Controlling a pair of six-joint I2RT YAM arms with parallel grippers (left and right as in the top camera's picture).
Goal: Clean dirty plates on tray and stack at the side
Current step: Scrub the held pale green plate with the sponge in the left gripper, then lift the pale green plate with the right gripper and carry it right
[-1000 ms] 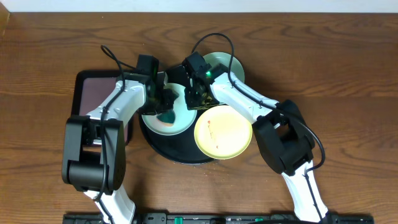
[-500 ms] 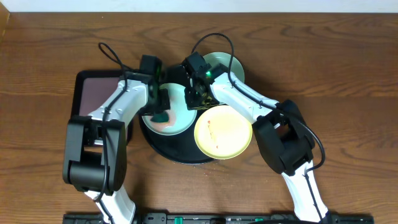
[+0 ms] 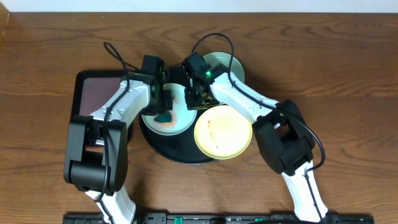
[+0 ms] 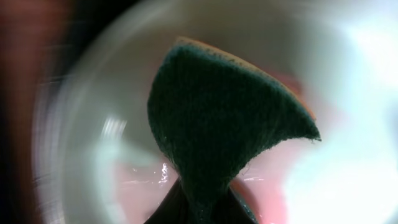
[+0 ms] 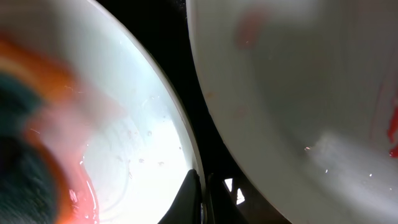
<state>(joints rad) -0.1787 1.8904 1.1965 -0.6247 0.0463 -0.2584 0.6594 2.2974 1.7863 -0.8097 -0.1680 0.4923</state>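
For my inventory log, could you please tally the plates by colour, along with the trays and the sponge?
Mint-blue plates: 2
Yellow plate: 1
Black round tray: 1
Maroon rectangular tray: 1
Green sponge: 1
Total: 6

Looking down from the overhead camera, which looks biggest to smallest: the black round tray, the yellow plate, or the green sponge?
1. black round tray, largest even though it is partly covered
2. yellow plate
3. green sponge, clearly smallest
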